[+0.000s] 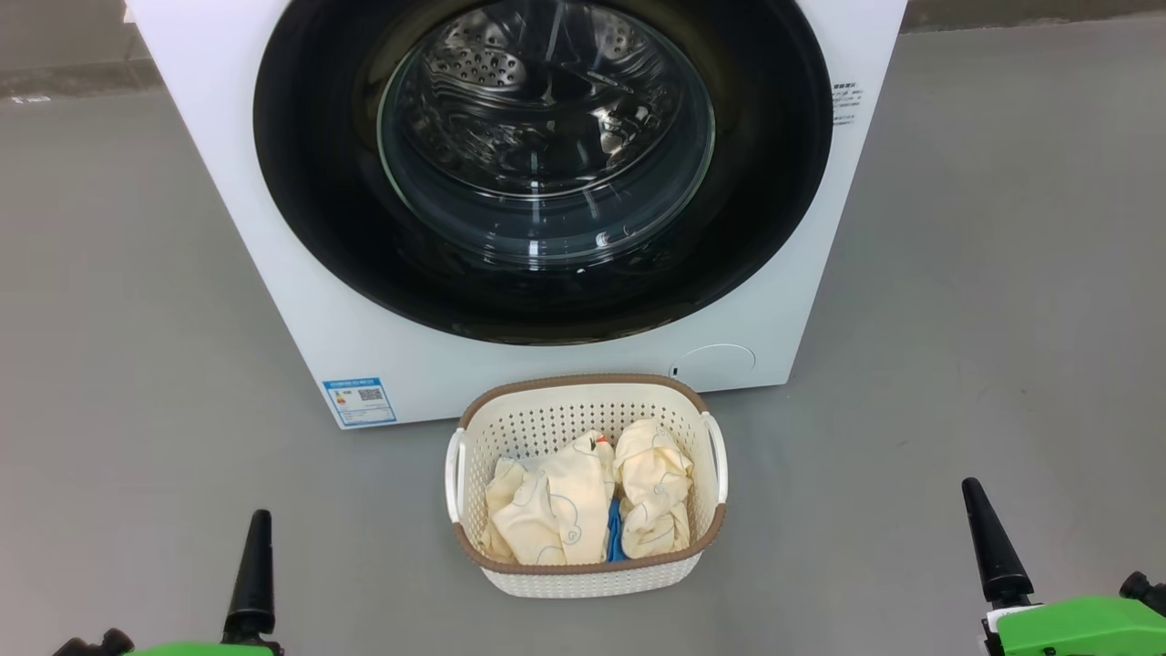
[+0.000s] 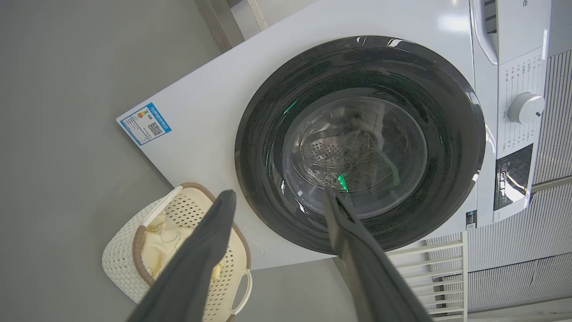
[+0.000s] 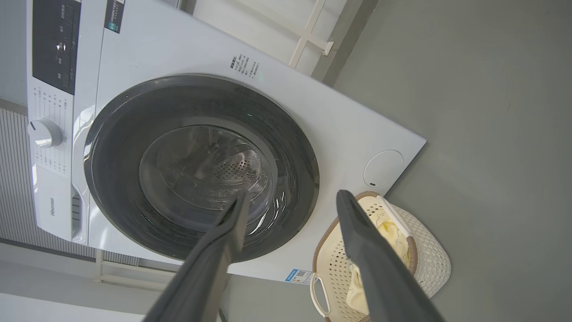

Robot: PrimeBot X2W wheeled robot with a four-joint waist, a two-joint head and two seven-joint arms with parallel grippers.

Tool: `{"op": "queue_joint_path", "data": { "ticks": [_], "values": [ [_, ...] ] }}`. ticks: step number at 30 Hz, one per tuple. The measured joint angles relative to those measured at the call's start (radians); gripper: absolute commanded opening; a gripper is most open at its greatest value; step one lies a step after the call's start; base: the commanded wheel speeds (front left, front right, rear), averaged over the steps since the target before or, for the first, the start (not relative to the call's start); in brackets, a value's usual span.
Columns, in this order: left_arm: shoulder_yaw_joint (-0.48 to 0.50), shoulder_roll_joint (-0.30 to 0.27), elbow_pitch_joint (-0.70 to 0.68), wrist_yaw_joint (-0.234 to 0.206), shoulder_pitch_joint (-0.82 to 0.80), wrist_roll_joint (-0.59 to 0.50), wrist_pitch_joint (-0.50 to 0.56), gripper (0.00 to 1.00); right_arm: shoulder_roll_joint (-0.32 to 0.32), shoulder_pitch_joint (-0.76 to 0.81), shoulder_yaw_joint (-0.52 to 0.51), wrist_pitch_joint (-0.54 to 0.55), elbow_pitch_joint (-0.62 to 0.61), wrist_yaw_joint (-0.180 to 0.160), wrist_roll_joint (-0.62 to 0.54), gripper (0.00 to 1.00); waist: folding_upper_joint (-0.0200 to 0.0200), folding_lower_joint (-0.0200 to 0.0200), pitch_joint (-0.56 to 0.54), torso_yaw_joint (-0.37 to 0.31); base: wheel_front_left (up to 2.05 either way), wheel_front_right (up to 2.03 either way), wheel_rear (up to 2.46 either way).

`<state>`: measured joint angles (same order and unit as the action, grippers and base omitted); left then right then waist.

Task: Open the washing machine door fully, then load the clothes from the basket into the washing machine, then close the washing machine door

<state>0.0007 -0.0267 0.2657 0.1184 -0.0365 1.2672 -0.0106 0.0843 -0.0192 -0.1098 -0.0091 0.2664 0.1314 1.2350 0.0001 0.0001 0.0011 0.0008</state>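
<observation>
Glossy black and smooth, the shut washing machine door (image 1: 301, 210) could shed a finger pulling it, while left pincer (image 2: 279, 193) and right pincer (image 3: 293, 193) gape empty before the washing machine (image 1: 410, 364).

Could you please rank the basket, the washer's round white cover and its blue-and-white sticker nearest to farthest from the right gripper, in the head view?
1. Cream-white perforated plastic basket, centre.
2. Round white cover, lower right of white washer.
3. Blue-and-white sticker, its lower left.
</observation>
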Motion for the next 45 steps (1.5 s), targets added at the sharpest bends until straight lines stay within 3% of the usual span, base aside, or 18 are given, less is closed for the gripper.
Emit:
{"op": "queue_joint_path", "data": {
  "ticks": [15, 23, 45],
  "values": [
    [-0.018, 0.002, -0.034, 0.0, 0.0, -0.267, -0.038, 1.0, -0.001, 0.0, -0.015, -0.042, -0.009, 0.0, -0.302, 1.0, 0.0, 0.0, -0.002, -0.001, 0.0, 0.0, 0.0],
    [-0.043, 0.002, -0.044, -0.001, 0.0, -0.425, -0.063, 1.0, -0.004, 0.0, -0.025, -0.064, -0.012, 0.0, -0.416, 1.0, 0.0, 0.0, -0.003, -0.001, 0.0, 0.0, 0.0],
    [-0.094, -0.003, -0.028, -0.021, -0.015, -0.72, -0.124, 1.0, -0.006, 0.001, -0.01, -0.076, -0.056, 0.0, -0.689, 1.0, 0.0, 0.0, -0.003, 0.002, 0.0, 0.0, 0.0]
  ]
}}
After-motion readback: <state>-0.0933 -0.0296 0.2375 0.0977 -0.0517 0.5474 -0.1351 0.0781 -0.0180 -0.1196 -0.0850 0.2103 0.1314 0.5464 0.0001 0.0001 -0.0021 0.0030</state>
